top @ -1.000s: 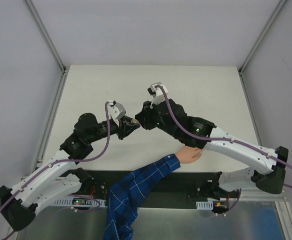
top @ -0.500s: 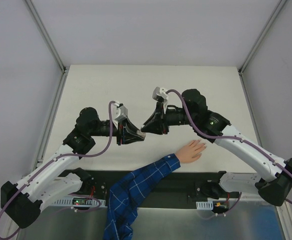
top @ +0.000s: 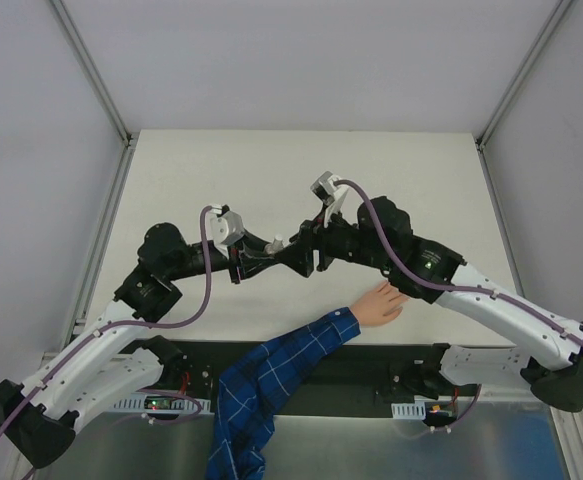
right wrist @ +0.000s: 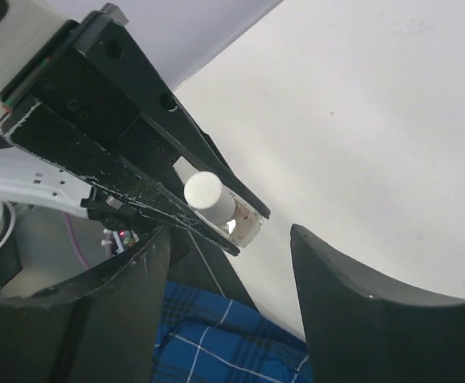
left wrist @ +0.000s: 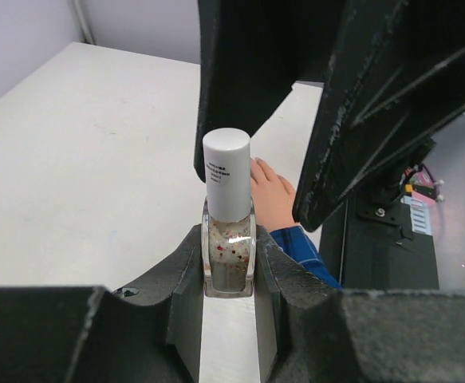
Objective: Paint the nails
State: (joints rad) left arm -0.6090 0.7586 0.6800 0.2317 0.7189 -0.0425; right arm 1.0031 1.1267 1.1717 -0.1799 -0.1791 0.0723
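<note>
L grip (left wrist: 229, 263) pinching polish bottle (left wrist: 227, 231) | R grip (right wrist: 224, 263) now spread, moved up to white cap (right wrist: 206, 193)

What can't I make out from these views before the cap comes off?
- Nails on the hand: too small and skin-toned in the top view; the polish bottle and right tool cover most fingers in the left wrist view.
- Bottle in the top view: hidden between both tools.
- Right tool: finger bases cut off by the right wrist view's bottom edge.
</note>
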